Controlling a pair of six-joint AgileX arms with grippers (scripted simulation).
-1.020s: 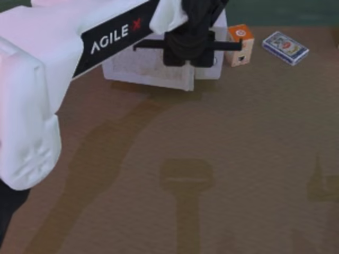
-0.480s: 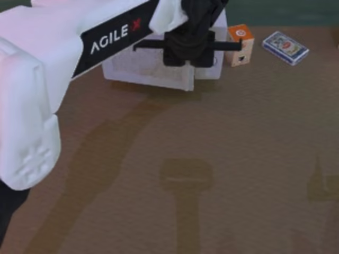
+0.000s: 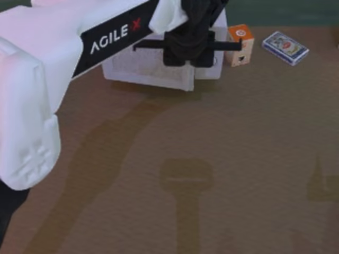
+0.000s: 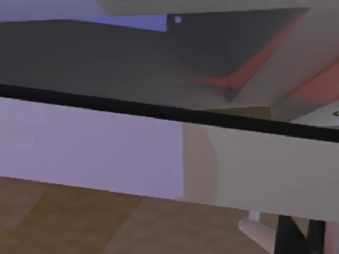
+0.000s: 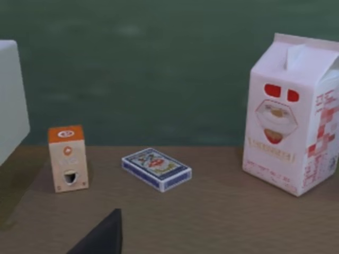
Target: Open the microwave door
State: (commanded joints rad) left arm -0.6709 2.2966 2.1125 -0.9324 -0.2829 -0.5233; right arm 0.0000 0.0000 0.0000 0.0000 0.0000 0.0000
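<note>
Unmoved, left gripper (image 3: 188, 53) hides microwave door (image 3: 151, 71) edge.

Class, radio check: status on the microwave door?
Left gripper at microwave door. Door ajar at its right edge. Right arm out of top view. Orange box beside microwave, clear.

- We are looking at a rendered tabletop test scene, not a real room: a plain brown table (image 3: 222, 159) against a flat dark green backdrop.
- Kitchen-type props are standing about: a toy-like microwave (image 3: 206, 71), a milk carton (image 5: 294, 114), a small orange box (image 5: 68, 157), a card deck (image 5: 157, 168).
</note>
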